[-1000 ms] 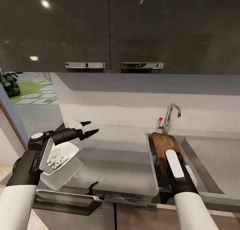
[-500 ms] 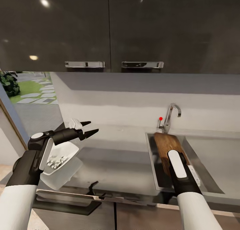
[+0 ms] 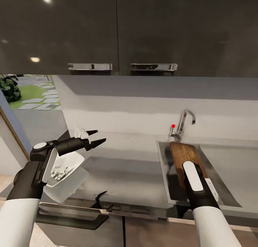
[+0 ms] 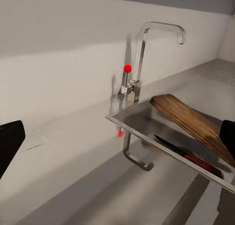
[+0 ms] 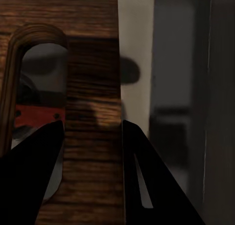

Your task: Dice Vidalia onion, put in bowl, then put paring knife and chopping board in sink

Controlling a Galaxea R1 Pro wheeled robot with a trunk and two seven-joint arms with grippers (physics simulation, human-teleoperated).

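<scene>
Wood grain marks the chopping board (image 3: pixel 185 155) in the head view: a brown rectangle with a rounded far corner, tilted inside the sink (image 3: pixel 215 157) with its far end near the curved chrome tap (image 3: pixel 182 124). Our right arm covers its near end, so from here we cannot tell how the right gripper stands. On the glossy grey countertop (image 3: pixel 125 171) to the left sits the white square bowl (image 3: pixel 68 168), holding small pale pieces that we take for the diced onion (image 3: pixel 59 171), though they are too small to be sure. Our left gripper (image 3: pixel 96 138) hangs above the bowl's far corner, its dark fingers apart and holding nothing.

In the left wrist view, the board (image 4: pixel 191 124) leans over the steel basin (image 4: pixel 147 127), one end raised toward the tap (image 4: pixel 142 63) with its red knob (image 4: pixel 128 68). Beneath it lies the paring knife (image 4: pixel 188 156), dark blade and red-orange handle, in full view.

In the right wrist view, the right gripper (image 5: pixel 90 132) clamps the board (image 5: pixel 93 87) on the strip of wood beside its oblong slot, one finger on either side. Through the slot we see a blurred red band, the knife handle (image 5: pixel 36 116).
</scene>
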